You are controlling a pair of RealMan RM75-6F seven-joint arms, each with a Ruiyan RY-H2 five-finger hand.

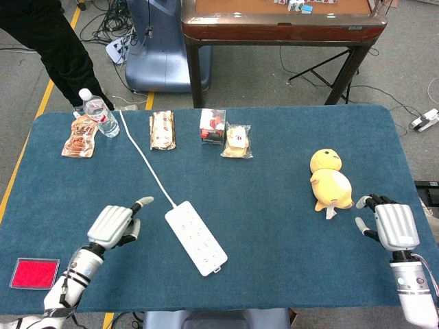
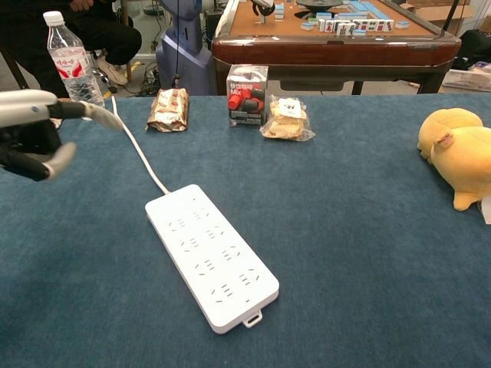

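Left robot hand (image 1: 113, 225) open, empty, near the power strip (image 1: 196, 238).
A low sweep could snag its cord (image 1: 147, 163); right robot hand (image 1: 388, 225), open, could nudge the toy (image 1: 329, 181).

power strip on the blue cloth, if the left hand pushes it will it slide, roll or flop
The power strip is a flat, rigid slab lying on its broad face, so it would probably slide or pivot, not roll. Its white cord trails far across the table and may drag. The left hand hovers apart from it.

red box (image 2: 247, 96) | white lettering, illegible | no other text readable
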